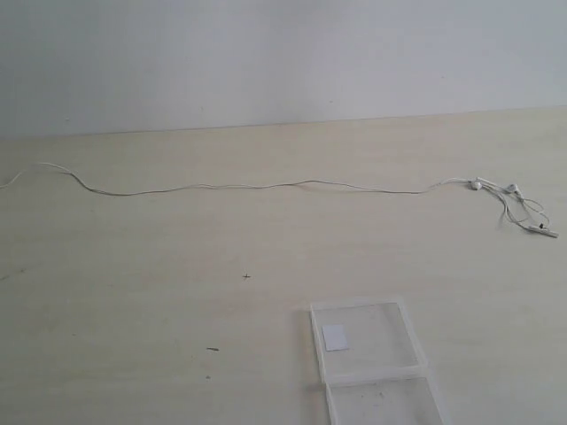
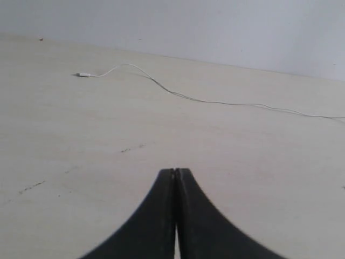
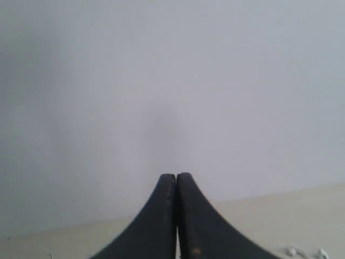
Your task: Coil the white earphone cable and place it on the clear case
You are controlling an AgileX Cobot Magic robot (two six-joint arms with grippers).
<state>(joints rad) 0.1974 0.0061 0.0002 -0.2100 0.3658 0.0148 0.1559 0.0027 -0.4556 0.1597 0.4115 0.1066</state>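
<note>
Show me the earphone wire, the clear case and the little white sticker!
white earphone cable (image 1: 266,186): exterior view, middle of the wire.
clear case (image 1: 381,341): exterior view, bare part of one half.
white sticker (image 1: 335,336): exterior view, its middle.

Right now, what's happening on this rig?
Nothing is being handled yet. The long thin white earphone cable lies stretched out across the pale table, earbuds bunched at the right end in the exterior view. The flat transparent plastic case sits open nearer the camera, apart from the cable. The left gripper and right gripper are both shut and empty.
</note>
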